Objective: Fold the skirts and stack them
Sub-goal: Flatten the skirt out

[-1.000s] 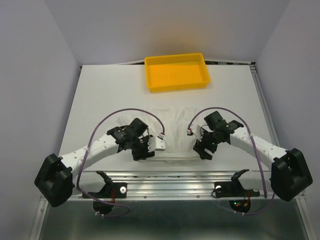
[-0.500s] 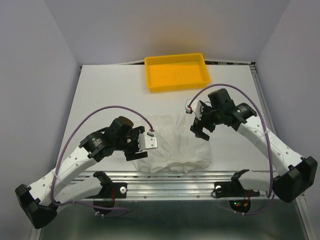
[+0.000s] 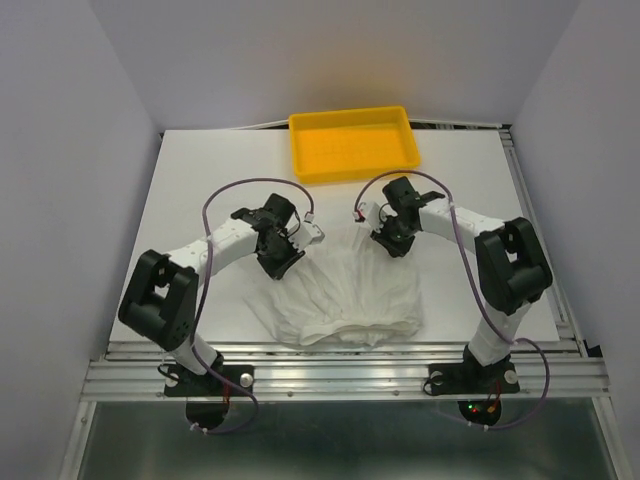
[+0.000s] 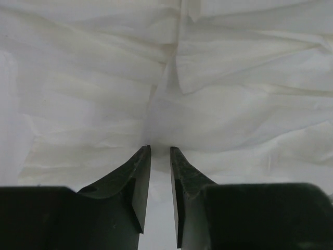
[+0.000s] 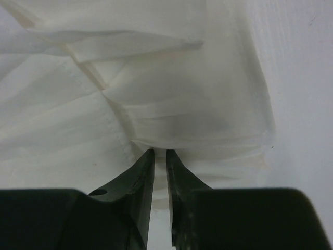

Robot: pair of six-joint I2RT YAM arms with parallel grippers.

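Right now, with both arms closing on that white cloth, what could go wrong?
The left end effector and right end effector are each closing on only a thin edge of the skirt, so the soft fabric may slip free. The skirt's near edge lies bunched, so a fold could trap wrinkles.

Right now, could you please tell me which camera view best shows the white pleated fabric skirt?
The top external view: only it shows nearly the whole white pleated fabric skirt, outline and folds. The left wrist view shows a creased patch gathered at the left fingers; the right wrist view shows a hemmed edge at the right fingers.
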